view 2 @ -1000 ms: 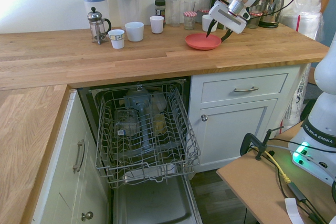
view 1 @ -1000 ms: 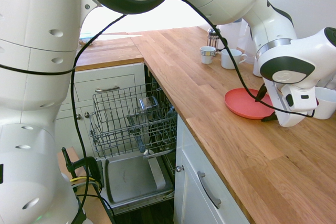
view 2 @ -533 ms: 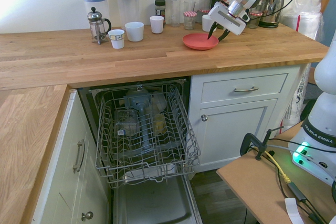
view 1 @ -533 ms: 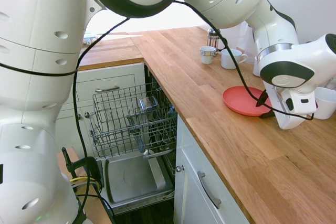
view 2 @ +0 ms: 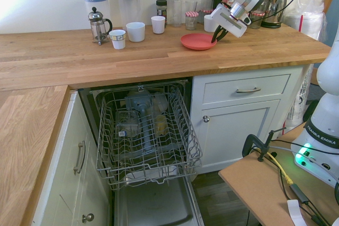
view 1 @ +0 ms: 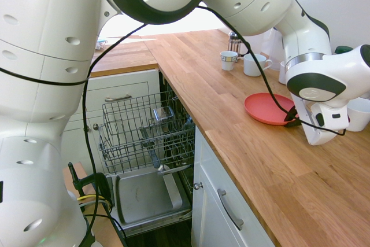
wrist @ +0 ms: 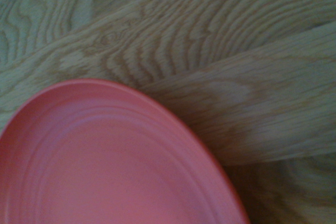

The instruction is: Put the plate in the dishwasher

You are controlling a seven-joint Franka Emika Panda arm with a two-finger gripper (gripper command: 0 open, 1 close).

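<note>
A coral-pink plate [view 1: 267, 109] lies flat on the wooden desk [view 1: 243, 143], right of centre in the first exterior view and in the upper middle of the second exterior view [view 2: 197, 41]. The white arm's claw [view 2: 217, 36] slants down onto the plate's edge at the side nearest the kettle [view 2: 275, 0]; its dark fingers are pressed close together, pinching the rim of the plate. In the wrist view the plate [wrist: 110, 166] fills the lower left, with wood grain behind it. The dishwasher [view 2: 143, 146] stands open under the desk in the lower middle of the second exterior view, its wire rack [view 2: 145, 133] pulled out over the lowered door [view 2: 156, 207]; in the first exterior view the rack [view 1: 147, 134] sits left of centre. At the back of the desk, in the upper left of the second exterior view, stand a coffee press [view 2: 97, 25], three mugs [view 2: 117, 38] and two blue-lidded jugs [view 2: 95, 1].
</note>
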